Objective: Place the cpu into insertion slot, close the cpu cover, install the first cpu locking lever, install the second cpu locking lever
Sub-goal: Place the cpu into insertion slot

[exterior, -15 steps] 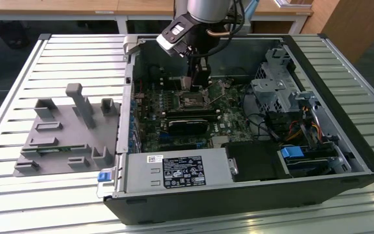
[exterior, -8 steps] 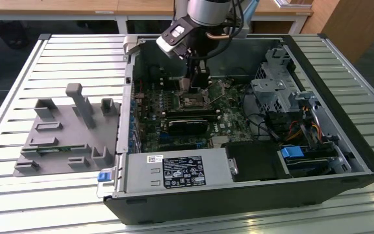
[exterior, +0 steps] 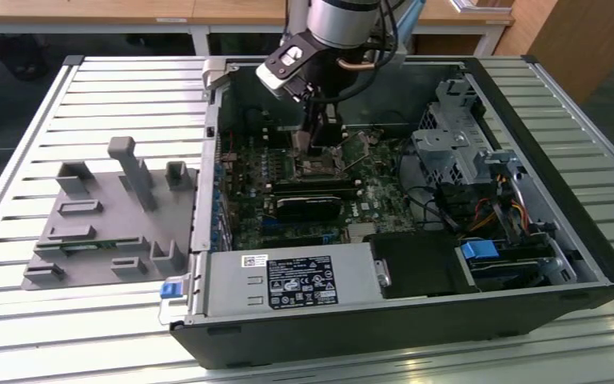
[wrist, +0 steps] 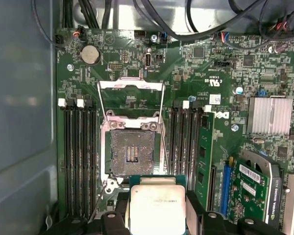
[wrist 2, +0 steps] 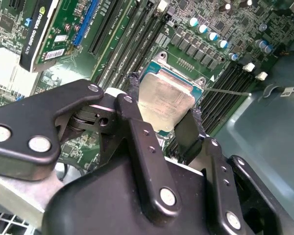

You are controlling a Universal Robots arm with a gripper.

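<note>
My gripper point(wrist: 157, 211) is shut on the cpu point(wrist: 158, 204), a flat square chip with a silvery-beige face, held by its edges between both black fingers. In the second wrist view the cpu point(wrist 2: 166, 100) sits between the rough finger pads point(wrist 2: 132, 84). Just beyond it on the green board lies the insertion slot point(wrist: 131, 152), its dark centre bare and uncovered. The cpu cover point(wrist: 132, 84) stands flipped open past the slot's far side. A thin locking lever point(wrist: 163, 144) runs along one side of the slot. In the exterior view the gripper point(exterior: 321, 148) hangs inside the case just above the slot point(exterior: 316, 166).
Long black memory slots point(wrist: 78, 156) flank the socket, one holding a green stick point(wrist: 204, 156). A graphics card point(wrist: 255, 191) and a finned heat sink point(wrist: 269, 115) lie nearby. Cables point(wrist: 186, 24) hang past the board. The case wall point(wrist: 19, 122) is close. A grey fixture point(exterior: 105, 216) stands outside.
</note>
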